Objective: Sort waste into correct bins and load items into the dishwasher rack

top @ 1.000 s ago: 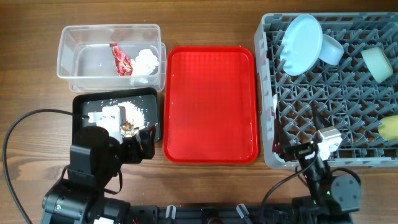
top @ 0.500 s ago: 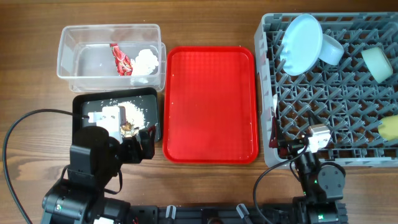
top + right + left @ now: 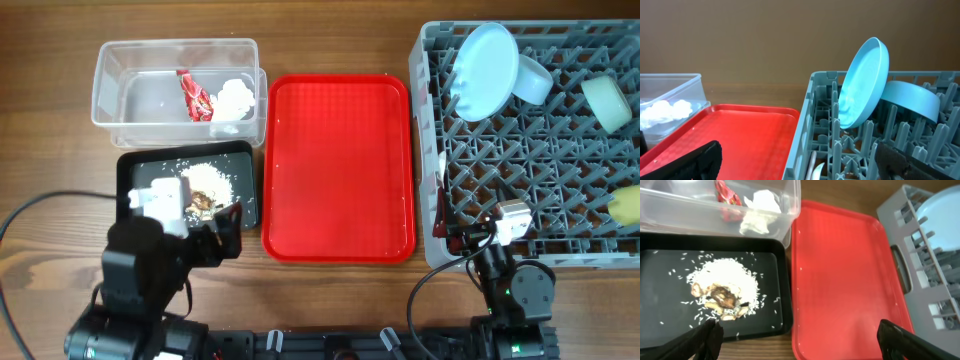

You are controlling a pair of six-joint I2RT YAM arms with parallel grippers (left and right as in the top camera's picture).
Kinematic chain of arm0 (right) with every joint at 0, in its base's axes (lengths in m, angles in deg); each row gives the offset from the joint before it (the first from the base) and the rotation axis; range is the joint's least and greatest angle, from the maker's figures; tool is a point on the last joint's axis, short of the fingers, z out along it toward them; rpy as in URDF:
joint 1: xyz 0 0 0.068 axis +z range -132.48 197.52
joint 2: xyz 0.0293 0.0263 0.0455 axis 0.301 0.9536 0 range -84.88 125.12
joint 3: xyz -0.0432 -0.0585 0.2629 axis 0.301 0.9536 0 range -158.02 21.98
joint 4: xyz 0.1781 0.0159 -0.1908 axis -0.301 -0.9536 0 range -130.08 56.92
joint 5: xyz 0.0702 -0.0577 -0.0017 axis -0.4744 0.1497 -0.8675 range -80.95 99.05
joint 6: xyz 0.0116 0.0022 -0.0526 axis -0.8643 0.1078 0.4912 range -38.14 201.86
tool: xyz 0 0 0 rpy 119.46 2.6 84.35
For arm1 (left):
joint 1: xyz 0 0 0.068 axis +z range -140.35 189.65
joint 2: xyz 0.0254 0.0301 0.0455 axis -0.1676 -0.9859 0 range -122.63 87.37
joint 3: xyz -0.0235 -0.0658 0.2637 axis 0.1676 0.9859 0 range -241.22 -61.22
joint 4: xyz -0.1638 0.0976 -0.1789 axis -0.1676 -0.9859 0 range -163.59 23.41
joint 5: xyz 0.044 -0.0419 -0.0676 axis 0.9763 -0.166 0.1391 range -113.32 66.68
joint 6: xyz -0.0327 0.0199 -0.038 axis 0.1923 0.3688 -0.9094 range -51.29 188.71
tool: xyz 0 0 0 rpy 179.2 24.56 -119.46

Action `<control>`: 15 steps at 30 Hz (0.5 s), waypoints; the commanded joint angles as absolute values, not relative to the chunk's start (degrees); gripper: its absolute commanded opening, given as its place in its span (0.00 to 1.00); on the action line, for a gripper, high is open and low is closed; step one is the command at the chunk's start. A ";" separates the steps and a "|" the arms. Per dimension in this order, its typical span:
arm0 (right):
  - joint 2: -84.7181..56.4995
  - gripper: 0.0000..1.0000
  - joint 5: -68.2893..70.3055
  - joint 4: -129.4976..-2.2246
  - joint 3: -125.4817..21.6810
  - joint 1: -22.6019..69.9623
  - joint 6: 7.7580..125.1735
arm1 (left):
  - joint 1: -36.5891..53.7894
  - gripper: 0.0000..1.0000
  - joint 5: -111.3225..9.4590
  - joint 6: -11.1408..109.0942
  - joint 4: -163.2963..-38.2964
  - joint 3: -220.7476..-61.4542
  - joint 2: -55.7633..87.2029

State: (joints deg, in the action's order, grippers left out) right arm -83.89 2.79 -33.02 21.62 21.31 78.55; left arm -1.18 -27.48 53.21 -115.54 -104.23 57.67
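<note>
The clear tub (image 3: 110,95) holds the red wrapper (image 3: 193,96) and the white tissue (image 3: 236,97). The black tray (image 3: 128,170) holds white-and-brown food scraps (image 3: 210,182), which also show in the left wrist view (image 3: 722,287). The grey rack (image 3: 530,190) holds the blue plate (image 3: 485,70) on edge, a bowl (image 3: 534,80), a second bowl (image 3: 607,102) and the yellow cup (image 3: 627,206). White cutlery (image 3: 813,165) stands in the rack's near corner. My left gripper (image 3: 800,340) is open and empty over the black tray's front corner. My right gripper (image 3: 800,162) is open and empty at the rack's front left.
The flat red tray (image 3: 338,165) lies between the black tray and the rack. The tub (image 3: 700,217) touches the black tray's far edge (image 3: 670,240). Cables loop from both grippers back along the arms.
My left arm has drawn back a little toward the front edge, uncovering more of the food scraps. My right arm has come down at the rack's front edge and now holds still.
</note>
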 commanded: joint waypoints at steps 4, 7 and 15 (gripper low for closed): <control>-84.61 1.00 3.47 -32.72 21.68 21.02 78.84 | 4.33 1.00 -28.46 53.49 -90.49 -79.33 75.14; -84.61 1.00 3.47 -32.72 21.68 21.02 78.84 | 4.33 1.00 -28.38 53.53 -72.72 -67.57 82.29; -84.61 1.00 3.47 -32.72 21.68 21.02 78.81 | 5.00 1.00 -29.07 58.95 -70.54 -61.54 87.22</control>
State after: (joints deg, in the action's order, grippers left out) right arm -84.00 2.92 -33.02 21.62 21.31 78.55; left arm 4.59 -28.16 57.80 -70.29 -61.85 86.63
